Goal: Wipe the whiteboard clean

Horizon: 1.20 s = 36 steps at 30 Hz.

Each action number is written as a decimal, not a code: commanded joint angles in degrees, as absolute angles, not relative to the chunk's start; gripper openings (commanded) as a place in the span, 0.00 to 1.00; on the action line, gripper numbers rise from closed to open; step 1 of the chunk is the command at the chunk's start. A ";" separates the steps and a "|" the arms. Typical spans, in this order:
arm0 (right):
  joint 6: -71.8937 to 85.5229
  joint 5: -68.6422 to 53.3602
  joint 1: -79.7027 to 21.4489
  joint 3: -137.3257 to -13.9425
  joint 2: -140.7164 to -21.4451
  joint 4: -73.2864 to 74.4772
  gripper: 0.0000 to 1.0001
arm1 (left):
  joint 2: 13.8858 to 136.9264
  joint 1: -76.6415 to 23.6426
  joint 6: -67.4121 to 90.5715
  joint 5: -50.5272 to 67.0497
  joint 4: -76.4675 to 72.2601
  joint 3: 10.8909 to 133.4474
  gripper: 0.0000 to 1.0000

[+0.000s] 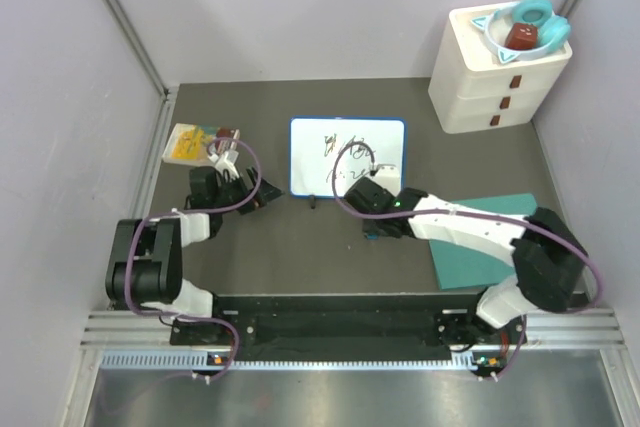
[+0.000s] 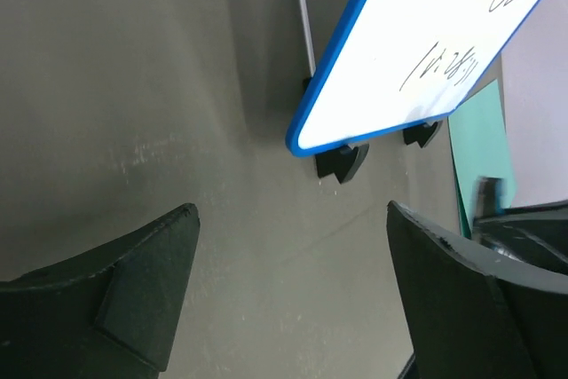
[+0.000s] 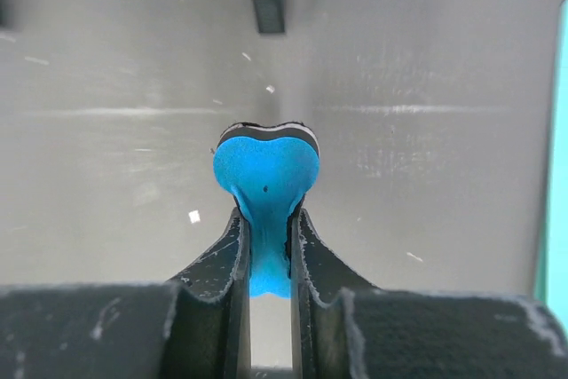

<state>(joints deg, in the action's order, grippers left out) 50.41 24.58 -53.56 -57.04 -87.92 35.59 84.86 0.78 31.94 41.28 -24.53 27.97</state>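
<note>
No word, number or brand can be read anywhere. The whiteboard (image 1: 347, 155) carries black marker scribbles in two loose rows. In the top view they form no legible letters, and in the closer left wrist view they are only squiggles and short strokes. The yellow packet (image 1: 188, 143) at the far left bears coloured printing, too small and blurred to make out.
</note>
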 commanded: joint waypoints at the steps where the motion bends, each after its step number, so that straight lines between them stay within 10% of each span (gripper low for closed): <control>1: 48.16 28.04 -52.83 -57.22 -79.64 35.78 0.00 | 89.55 0.79 35.15 45.52 -40.06 30.40 0.88; 10: 45.79 26.72 -50.63 -56.25 -76.55 31.82 0.00 | 106.42 -2.81 46.84 50.45 -64.23 31.82 0.69; 36: 40.61 27.07 -45.62 -59.85 -84.72 20.66 0.00 | 113.12 -6.33 49.04 46.67 -69.44 31.73 0.26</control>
<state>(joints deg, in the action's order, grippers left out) 42.83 25.43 -46.61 -56.29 -83.68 24.99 114.06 -6.33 49.06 48.73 -66.00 33.50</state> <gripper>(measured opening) 0.121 0.311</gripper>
